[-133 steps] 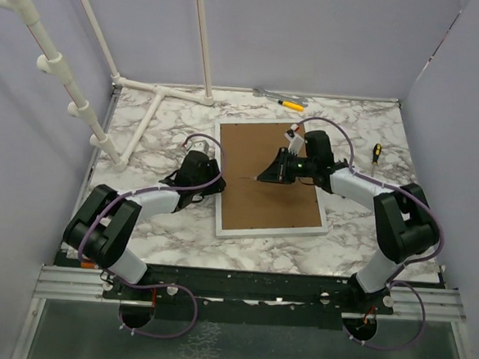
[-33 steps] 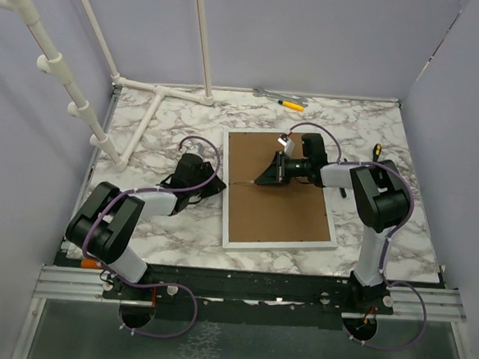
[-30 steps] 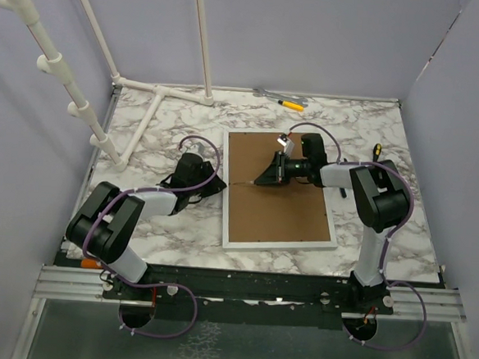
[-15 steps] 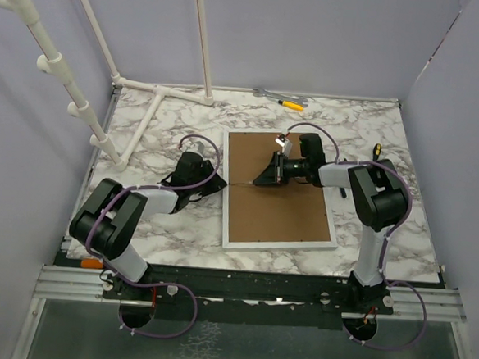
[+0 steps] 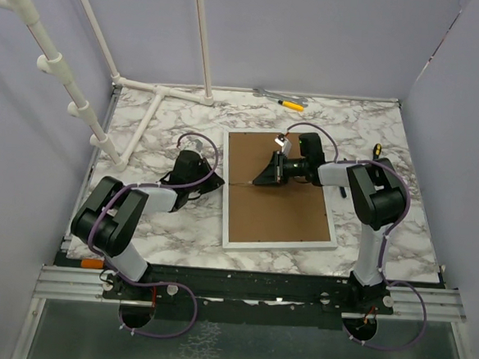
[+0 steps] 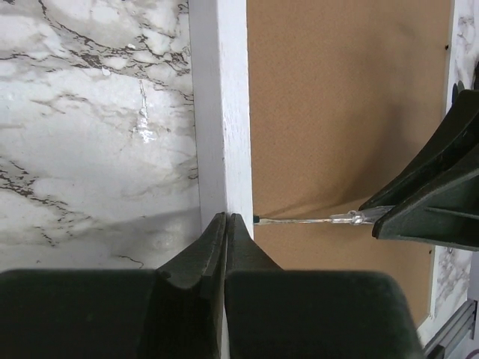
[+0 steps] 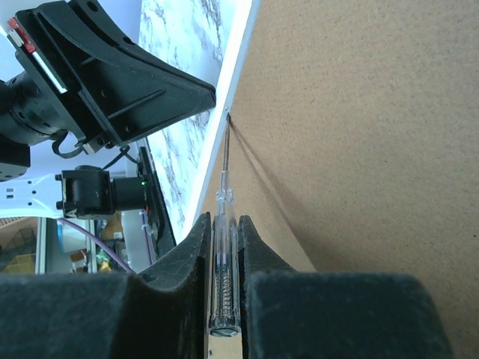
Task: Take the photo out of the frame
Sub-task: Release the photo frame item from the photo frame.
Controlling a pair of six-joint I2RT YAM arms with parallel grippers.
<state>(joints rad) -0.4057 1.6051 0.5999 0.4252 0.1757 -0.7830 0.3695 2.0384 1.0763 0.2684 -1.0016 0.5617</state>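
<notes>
Slipping of the screwdriver point(image 7: 226, 161) is judged the main risk. It is gripped in the right hand point(image 7: 224, 228), and its tip is set in the seam between the backing board point(image 5: 282, 219) and the white left rail of the frame point(image 5: 224, 219). If it is levered too steeply, the tip could jump out and score the board. If it is driven too deep, the print beneath could be scratched.

The left hand point(image 6: 227, 222) is clenched on nothing, with its tips pressed to the outer side of that rail just opposite the tip. If this brace is lost, the frame could skid across the table point(image 5: 170, 228).

The frame lies flat, face down, back upward. Its long axis runs from the near table edge toward the far one, slightly skewed.

The photo is not seen; it is presumed inside, under the board.
</notes>
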